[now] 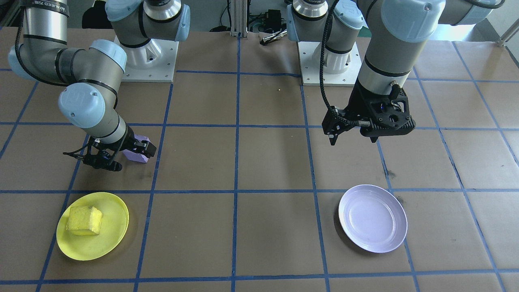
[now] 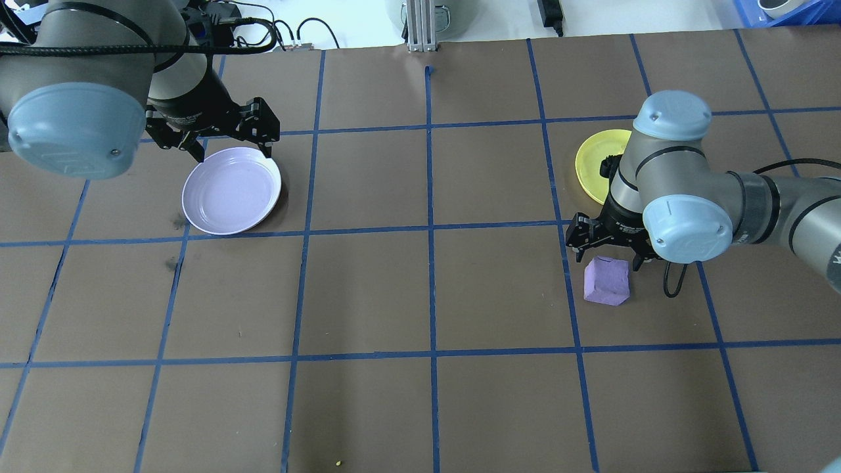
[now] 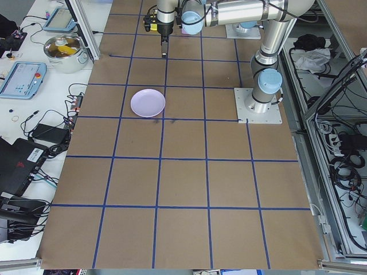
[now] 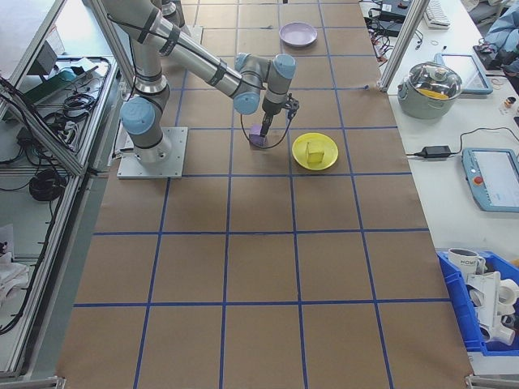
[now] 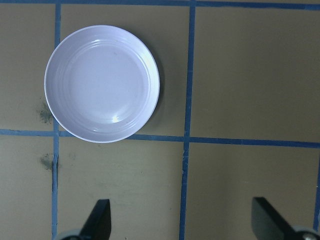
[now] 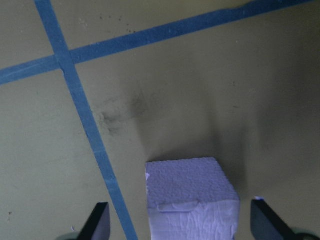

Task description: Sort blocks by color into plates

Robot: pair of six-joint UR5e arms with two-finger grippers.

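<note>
1. The pale purple block (image 2: 607, 281) sits on the brown paper-covered table (image 2: 420, 295), inside 1 blue-taped square and close to a blue tape line (image 6: 82, 115).
2. The right gripper (image 6: 177, 227) hangs low over that block with its jaws spread wide; in the right wrist view the block lies between the 2 fingertips (image 6: 100, 222), with a gap on each side.
3. The yellow block (image 1: 84, 220) rests in the yellow plate (image 1: 109, 239), toward 1 side of the dish rather than centred.
4. The yellow plate lies just beyond the right gripper on the operators' side, 1 taped square over from the purple block.
5. The lavender plate (image 1: 373, 218) lies well apart, on the robot's left half of the table, with nothing in it.
6. The left gripper (image 5: 180, 225) hovers above the table near the lavender plate, on the robot's side of it, jaws spread and holding nothing.
7. Dark smudges (image 5: 46, 116) mark the paper beside the lavender plate.
</note>
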